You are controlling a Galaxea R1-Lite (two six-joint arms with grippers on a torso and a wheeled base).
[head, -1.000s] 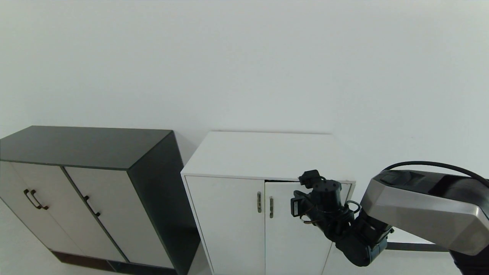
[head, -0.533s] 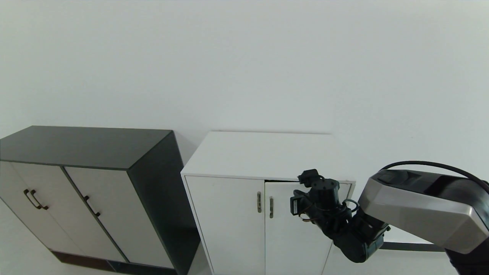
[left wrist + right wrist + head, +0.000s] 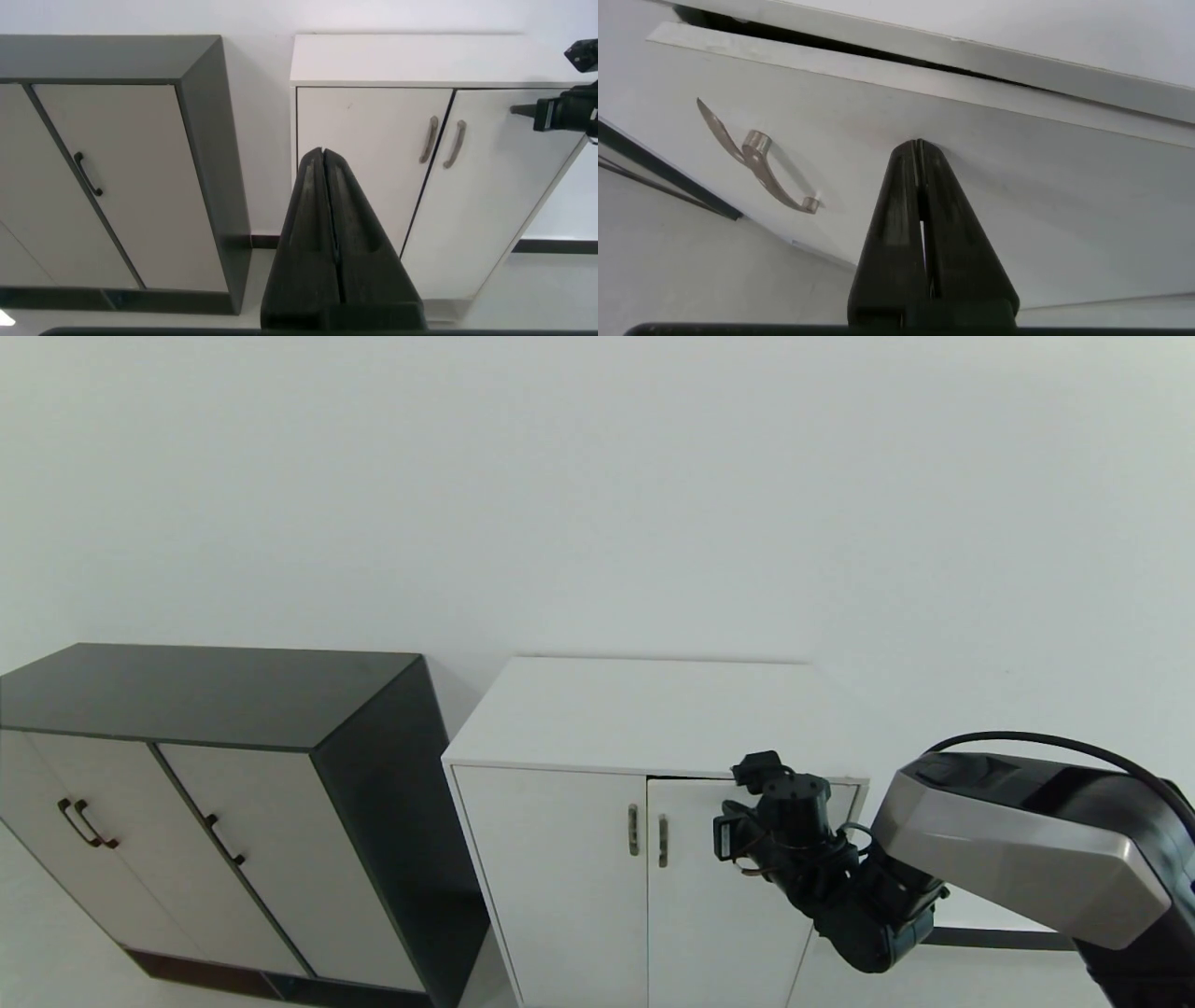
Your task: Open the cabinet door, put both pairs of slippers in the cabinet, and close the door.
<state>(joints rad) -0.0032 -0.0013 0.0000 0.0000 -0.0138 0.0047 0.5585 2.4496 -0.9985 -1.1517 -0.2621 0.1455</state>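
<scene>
I see the white cabinet (image 3: 644, 709) against the wall, its right door (image 3: 709, 933) a sliver ajar at the top. My right gripper (image 3: 920, 149), jaws clenched empty, sits close to that door near its handle (image 3: 757, 168). My left gripper (image 3: 323, 154), likewise clenched empty, faces the cabinet from farther off. A dark cabinet (image 3: 215, 695) stands beside it.

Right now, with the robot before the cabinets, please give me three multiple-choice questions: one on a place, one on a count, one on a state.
1. Where is the dark cabinet from the white cabinet? A) on the robot's left B) on the robot's right C) on top
2. How many handles does the white cabinet carry? A) one B) two C) four
3. How is the right tool? A) wide open B) shut C) shut on a slipper
Answers: 1 A, it stands left in the head view. 2 B, two sit side by side. 3 B, its fingers meet with nothing between.
</scene>
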